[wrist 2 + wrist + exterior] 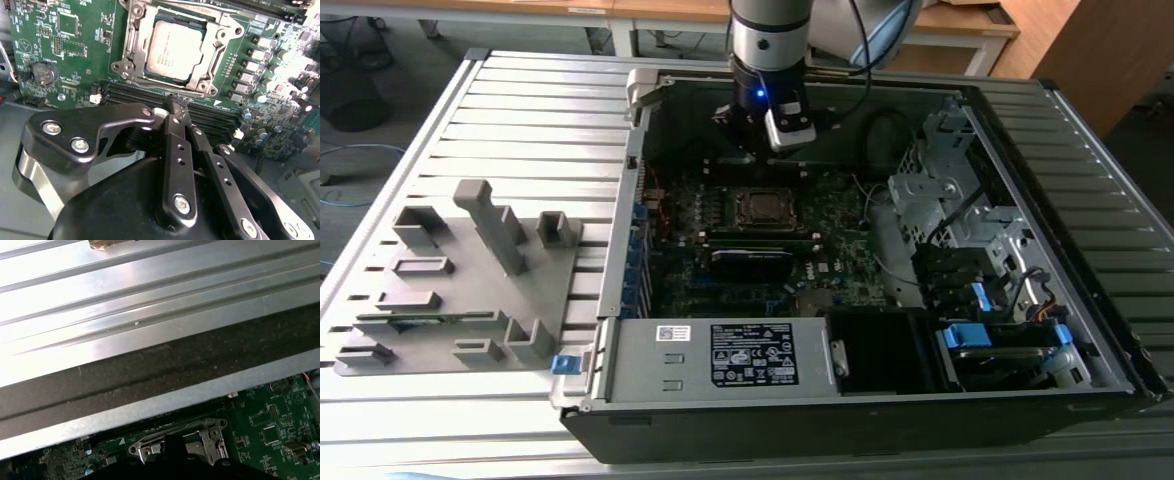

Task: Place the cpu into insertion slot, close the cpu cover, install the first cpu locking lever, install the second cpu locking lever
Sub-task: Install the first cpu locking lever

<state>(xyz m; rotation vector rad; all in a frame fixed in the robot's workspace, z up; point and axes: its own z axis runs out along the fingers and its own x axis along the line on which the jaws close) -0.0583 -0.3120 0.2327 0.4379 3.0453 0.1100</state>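
Note:
The cpu (172, 50) lies flat in the insertion slot (761, 207), its silvery face up. The cpu cover (134, 47), a thin silvery frame, sits down around the chip, which shows through its window. I cannot tell how the locking levers at the frame's sides stand. My gripper (174, 106) is shut with nothing between its black fingers. It hovers above the long memory slots (140, 92) just beside the socket and touches nothing. In the exterior view the gripper (758, 152) hangs inside the open case, a little behind the socket. In the first wrist view the socket's metal frame (180, 442) shows.
The open computer case (854, 400) lies on a slatted metal table (520, 110). A grey fixture block (454, 280) stands at the exterior view's left. The power supply (720, 355) and drive cage (947, 200) crowd the board. Cables (887, 130) hang near the arm.

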